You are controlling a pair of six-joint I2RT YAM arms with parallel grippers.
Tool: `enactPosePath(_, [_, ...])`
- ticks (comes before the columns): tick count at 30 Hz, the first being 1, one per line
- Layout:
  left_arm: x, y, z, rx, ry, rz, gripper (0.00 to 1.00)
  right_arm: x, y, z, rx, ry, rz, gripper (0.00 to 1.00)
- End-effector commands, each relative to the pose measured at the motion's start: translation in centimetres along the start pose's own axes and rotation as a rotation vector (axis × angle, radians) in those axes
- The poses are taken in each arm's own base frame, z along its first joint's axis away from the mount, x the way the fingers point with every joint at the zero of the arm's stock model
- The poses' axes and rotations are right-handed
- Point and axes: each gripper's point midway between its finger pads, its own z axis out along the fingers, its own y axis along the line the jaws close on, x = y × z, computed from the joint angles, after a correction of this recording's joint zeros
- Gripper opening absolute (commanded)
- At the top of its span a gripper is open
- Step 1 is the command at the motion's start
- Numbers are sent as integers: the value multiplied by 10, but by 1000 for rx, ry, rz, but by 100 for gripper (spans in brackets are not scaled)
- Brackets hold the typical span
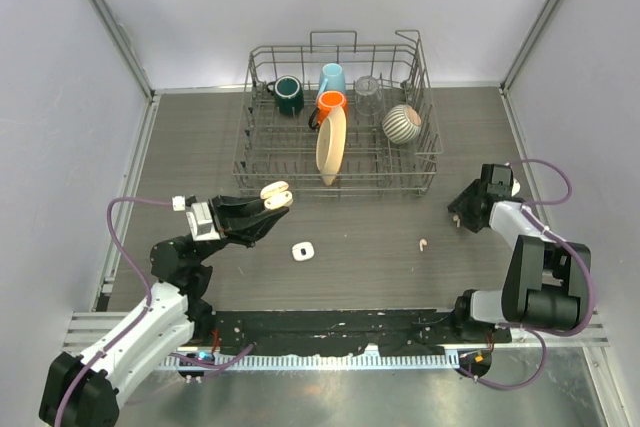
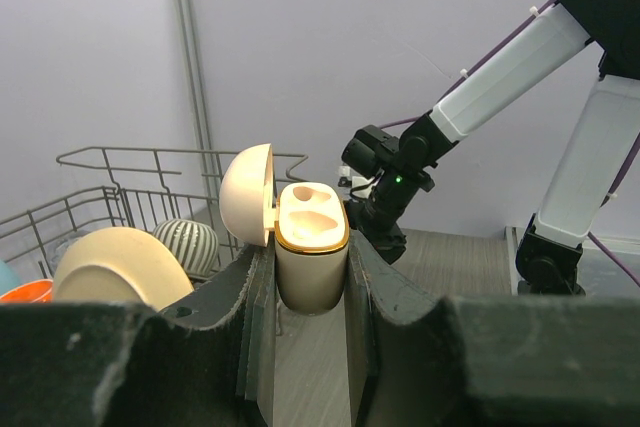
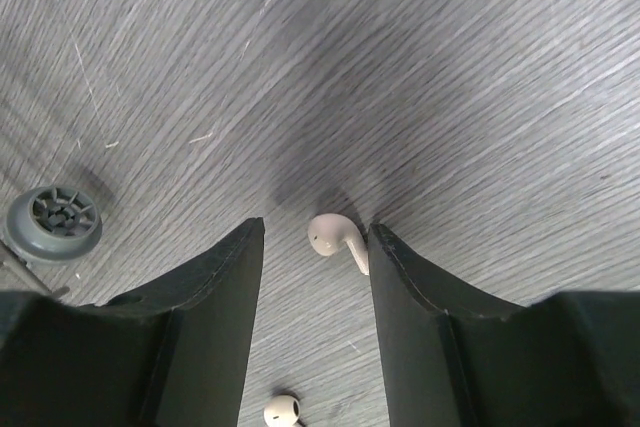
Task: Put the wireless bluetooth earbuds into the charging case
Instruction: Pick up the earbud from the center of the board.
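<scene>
From above: the left end effector [image 1: 272,199] is clenched on the open case [image 1: 276,193], lifted off the bench [image 1: 200,137]. A white square [image 1: 302,251] lies on the bench just ahead of and below it. Over on the other side, the right end effector [image 1: 460,215] points down at the bench, and one earbud [image 1: 424,244] lies near it, on the side towards the left arm. Behind both stands the rack [image 1: 250,137] with its mugs.

Left wrist view: the case [image 2: 312,232] sits upright, squeezed between the two fingers [image 2: 250,297] of the left end effector [image 2: 310,252]. The lid [image 2: 247,192] is swung open to one side and the two moulded sockets face up. Beyond the case the right arm [image 2: 500,77] reaches down to the bench, and the rack [image 2: 110,187] shows off to the left.

Right wrist view: the right end effector [image 3: 315,229] is released, fingers [image 3: 215,287] spread and low over the bench [image 3: 450,67]. An earbud [image 3: 332,235] lies on the bench right between them, its stem against the right-hand finger, clear of the other. A second earbud [image 3: 283,410] lies further back between the fingers, at the bottom edge. A grey wheel [image 3: 52,222] sits outside the left-hand finger.
</scene>
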Motion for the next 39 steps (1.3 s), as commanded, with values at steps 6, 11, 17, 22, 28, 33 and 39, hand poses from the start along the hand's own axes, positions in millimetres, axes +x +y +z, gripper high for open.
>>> enactPosePath(6, [-9,-2,2,11,-29,33,0,18,6,-13,-65,47,45,52])
enactPosePath(11, [-10,-2,3,12,-31,32,0,8,0,-17,-26,23,-5,52])
enactPosePath(17, [-9,-2,2,13,-29,28,0,-9,-10,-18,55,-16,-81,54])
enactPosePath(22, [-9,-1,4,12,-28,27,0,-9,-2,-10,24,1,-109,54])
enactPosePath(28, [-8,-1,4,13,-23,27,0,-16,-3,-3,58,3,-154,54])
enactPosePath(33, [-8,0,5,12,-22,24,0,-17,-3,0,70,1,-169,51])
enactPosePath(39, [-7,-1,5,17,-18,22,0,-11,1,2,74,17,-206,43])
